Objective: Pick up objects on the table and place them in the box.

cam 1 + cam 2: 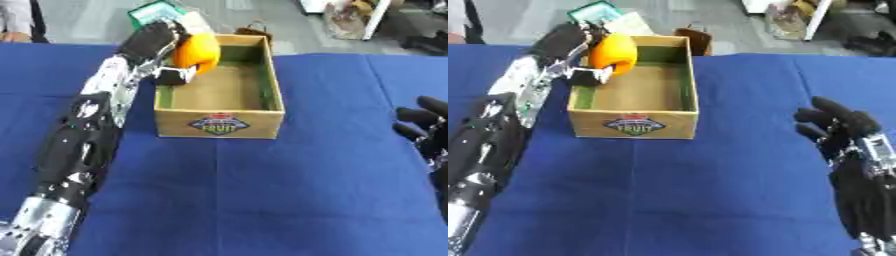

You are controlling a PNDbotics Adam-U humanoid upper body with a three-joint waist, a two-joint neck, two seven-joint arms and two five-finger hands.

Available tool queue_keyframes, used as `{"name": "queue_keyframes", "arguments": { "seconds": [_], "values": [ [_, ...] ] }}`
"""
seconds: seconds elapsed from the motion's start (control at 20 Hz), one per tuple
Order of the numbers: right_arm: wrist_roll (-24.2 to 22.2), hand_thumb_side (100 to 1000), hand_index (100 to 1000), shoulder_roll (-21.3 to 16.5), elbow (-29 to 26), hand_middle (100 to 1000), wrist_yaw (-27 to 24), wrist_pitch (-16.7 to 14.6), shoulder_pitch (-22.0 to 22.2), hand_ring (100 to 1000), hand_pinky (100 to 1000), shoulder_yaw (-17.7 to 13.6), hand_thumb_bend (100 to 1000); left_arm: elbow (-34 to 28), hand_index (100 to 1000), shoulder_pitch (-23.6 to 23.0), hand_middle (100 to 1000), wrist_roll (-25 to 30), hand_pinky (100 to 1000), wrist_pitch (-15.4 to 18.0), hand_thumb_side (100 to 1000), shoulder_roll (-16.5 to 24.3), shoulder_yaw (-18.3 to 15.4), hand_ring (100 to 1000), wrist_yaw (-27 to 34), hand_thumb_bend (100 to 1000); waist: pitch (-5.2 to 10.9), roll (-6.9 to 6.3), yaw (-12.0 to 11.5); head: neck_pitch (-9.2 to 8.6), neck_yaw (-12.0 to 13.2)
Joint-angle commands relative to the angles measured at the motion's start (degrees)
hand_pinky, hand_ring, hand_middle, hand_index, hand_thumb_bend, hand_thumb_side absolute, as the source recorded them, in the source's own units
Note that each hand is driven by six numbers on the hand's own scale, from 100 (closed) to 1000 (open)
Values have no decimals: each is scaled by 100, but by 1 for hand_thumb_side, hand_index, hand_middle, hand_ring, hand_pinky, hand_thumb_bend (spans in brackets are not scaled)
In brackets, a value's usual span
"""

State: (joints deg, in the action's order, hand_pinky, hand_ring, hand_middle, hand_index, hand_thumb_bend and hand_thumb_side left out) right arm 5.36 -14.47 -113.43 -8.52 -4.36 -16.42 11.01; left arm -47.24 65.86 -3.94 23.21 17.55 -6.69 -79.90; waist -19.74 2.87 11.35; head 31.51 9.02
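Observation:
An orange round fruit (196, 51) hangs over the far left corner of the open wooden box (218, 123), above its rim. My left hand (153, 40) is shut on it, fingers curled over its top and left side. The box stands on the blue tablecloth, a label on its front wall, and its brown floor (219, 89) shows bare. My right hand (846, 132) hovers open at the right edge of the table, fingers up, well apart from the box.
Blue cloth (262, 190) covers the table in front of and beside the box. Beyond the far edge lie a green bin with white things in it and a small brown bag (254, 31) on the floor.

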Motion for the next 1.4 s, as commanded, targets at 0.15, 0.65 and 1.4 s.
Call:
{"name": "queue_keyframes", "arguments": {
  "seconds": [0.15, 0.65, 1.4],
  "values": [
    [-57, 1000, 863, 6, -116, 685, -74, 20, -72, 901, 873, 30, 100, 53, 543, 181, 392, -179, 344, 69, 291, -39, -33, 401, -216, 100, 75, 6, 73, -113, 43],
    [-63, 1000, 863, 28, -116, 685, -73, 47, -30, 902, 874, 37, 100, 253, 775, 181, 554, 581, 474, -134, 225, -27, 74, 552, -1274, 100, 73, 5, 58, -104, -41],
    [-48, 1000, 864, 56, -116, 685, -42, 114, 39, 904, 875, 29, 100, -497, 938, 113, 720, 373, 588, -342, 786, -56, -6, 696, -1071, 485, 145, 27, -40, -8, -139]
  ]
}}
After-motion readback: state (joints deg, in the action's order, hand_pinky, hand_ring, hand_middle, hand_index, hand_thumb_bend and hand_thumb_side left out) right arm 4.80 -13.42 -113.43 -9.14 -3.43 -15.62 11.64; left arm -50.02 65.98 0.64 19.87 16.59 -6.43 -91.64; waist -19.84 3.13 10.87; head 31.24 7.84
